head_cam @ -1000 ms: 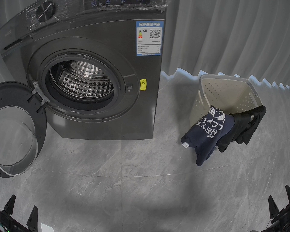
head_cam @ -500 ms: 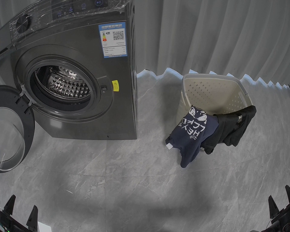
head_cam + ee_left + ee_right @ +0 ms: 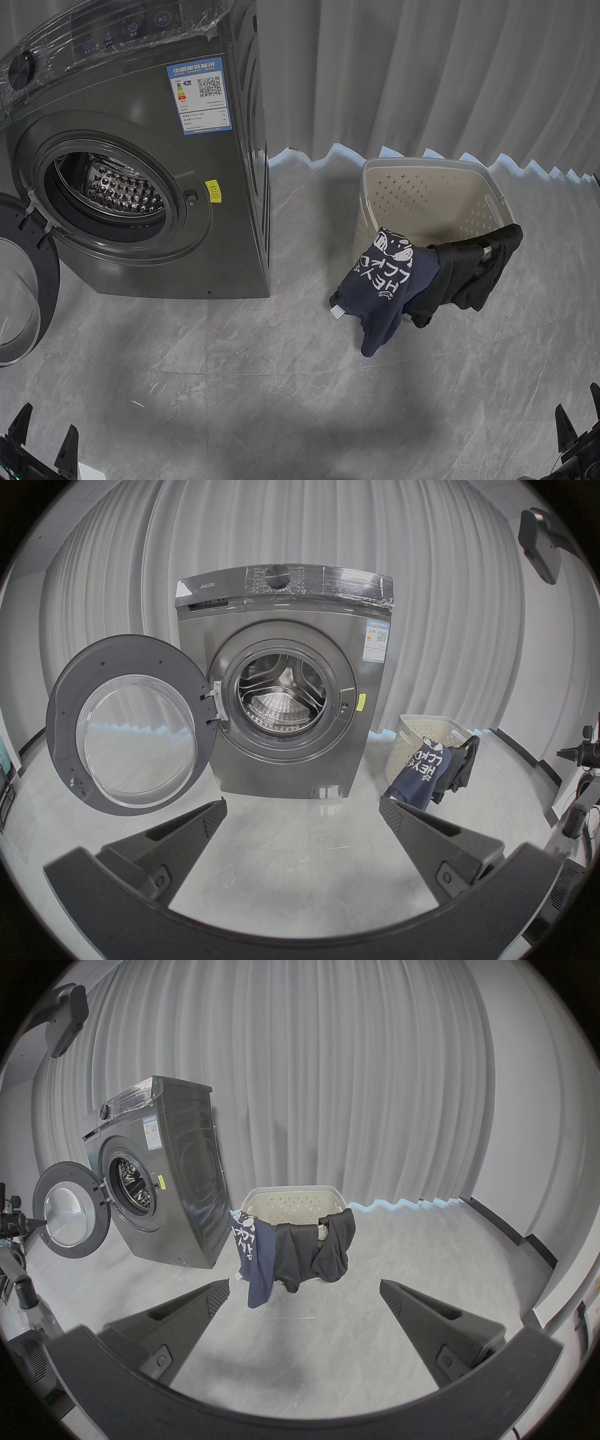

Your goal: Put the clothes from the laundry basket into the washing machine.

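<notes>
The navy shirt (image 3: 384, 281) and black top (image 3: 469, 275) are lying draped over the basket (image 3: 431, 164) rim, beside the washing machine (image 3: 125, 87). The left claw (image 3: 47, 422) and right claw (image 3: 578, 400) are being held wide and empty, well apart from them. The shirt's top fold is being judged the surest grip.

I see soft, even light across the room; the plastic film (image 3: 125, 28) atop the washing machine (image 3: 131, 275) throws small glints; its drum (image 3: 119, 190) sits dim, studs catching light; the glossy floor (image 3: 281, 387) mirrors the pale curtain (image 3: 437, 75) as a bright band at its foot; both wrist views bow strongly, with black corners.
</notes>
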Robot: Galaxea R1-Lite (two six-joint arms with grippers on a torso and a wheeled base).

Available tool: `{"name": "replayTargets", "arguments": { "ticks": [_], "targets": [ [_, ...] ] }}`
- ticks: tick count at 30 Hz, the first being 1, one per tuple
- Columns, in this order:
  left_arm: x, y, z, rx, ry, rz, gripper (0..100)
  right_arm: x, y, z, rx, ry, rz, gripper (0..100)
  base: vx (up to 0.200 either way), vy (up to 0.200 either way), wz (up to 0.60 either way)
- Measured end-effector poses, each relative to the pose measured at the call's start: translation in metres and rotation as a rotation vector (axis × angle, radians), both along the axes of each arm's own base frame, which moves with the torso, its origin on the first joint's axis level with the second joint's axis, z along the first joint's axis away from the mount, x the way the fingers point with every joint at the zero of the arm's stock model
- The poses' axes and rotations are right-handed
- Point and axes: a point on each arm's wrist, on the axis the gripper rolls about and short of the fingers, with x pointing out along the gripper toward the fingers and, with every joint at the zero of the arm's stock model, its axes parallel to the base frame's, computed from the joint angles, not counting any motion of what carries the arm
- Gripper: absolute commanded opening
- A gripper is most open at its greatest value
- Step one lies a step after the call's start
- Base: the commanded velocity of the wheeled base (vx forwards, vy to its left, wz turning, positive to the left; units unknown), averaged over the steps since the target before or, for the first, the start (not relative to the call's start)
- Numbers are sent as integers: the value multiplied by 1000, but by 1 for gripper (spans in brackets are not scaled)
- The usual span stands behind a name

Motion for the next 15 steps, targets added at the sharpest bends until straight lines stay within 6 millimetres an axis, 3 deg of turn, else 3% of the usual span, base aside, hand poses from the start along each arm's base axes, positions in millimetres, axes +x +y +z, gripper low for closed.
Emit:
{"name": "replayTargets", "arguments": {
  "ticks": [15],
  "targets": [
    [0, 0, 0, 0, 0, 1, 100, 0, 0, 0, 0, 1, 0, 100, 0, -200, 0]
  ]
}}
